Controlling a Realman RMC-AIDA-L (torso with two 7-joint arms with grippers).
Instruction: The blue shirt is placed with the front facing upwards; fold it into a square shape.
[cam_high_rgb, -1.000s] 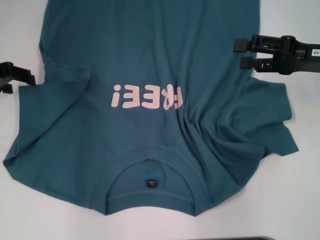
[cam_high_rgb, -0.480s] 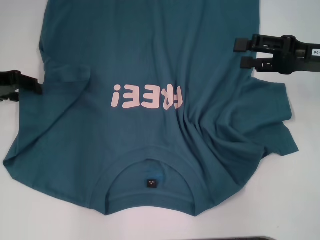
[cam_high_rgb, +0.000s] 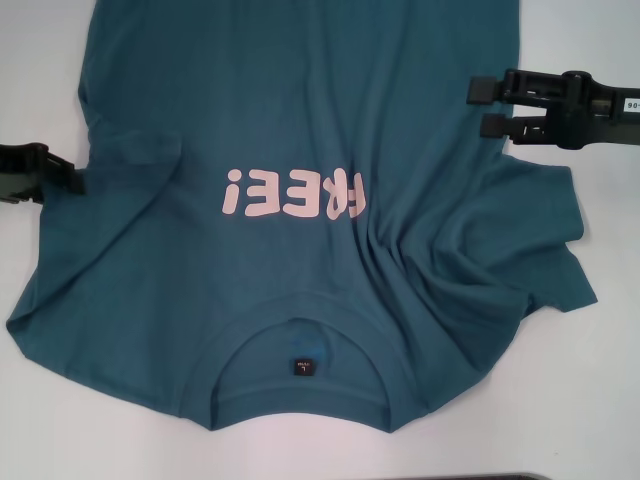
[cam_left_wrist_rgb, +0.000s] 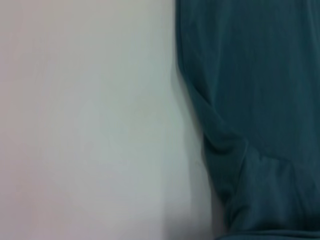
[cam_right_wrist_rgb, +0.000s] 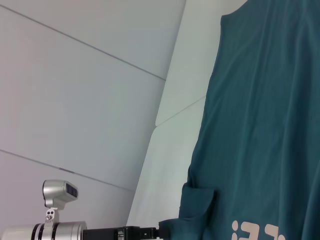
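The blue shirt (cam_high_rgb: 300, 130) lies spread front-up on the white table (cam_high_rgb: 600, 400). Its collar (cam_high_rgb: 300, 400) is nearest me, and the pink "FREE!" print (cam_high_rgb: 295, 193) reads upside down. The right sleeve (cam_high_rgb: 530, 250) is rumpled with creases. My left gripper (cam_high_rgb: 62, 175) sits low at the shirt's left edge, right beside the left sleeve fold (cam_high_rgb: 140, 145). It also shows in the right wrist view as the left gripper (cam_right_wrist_rgb: 150, 233) touching that fold. My right gripper (cam_high_rgb: 482, 107) hovers open over the shirt's right side with nothing between its fingers. The left wrist view shows the shirt's edge (cam_left_wrist_rgb: 250, 100).
Bare white table (cam_left_wrist_rgb: 90, 125) runs along the shirt's left side and around the collar. A pale panelled wall (cam_right_wrist_rgb: 75, 100) stands behind the table's far edge. A dark strip (cam_high_rgb: 500, 477) marks the table's near edge.
My left gripper has shifted nearer me and slightly in toward the left sleeve. The right gripper and the shirt have stayed as they were.
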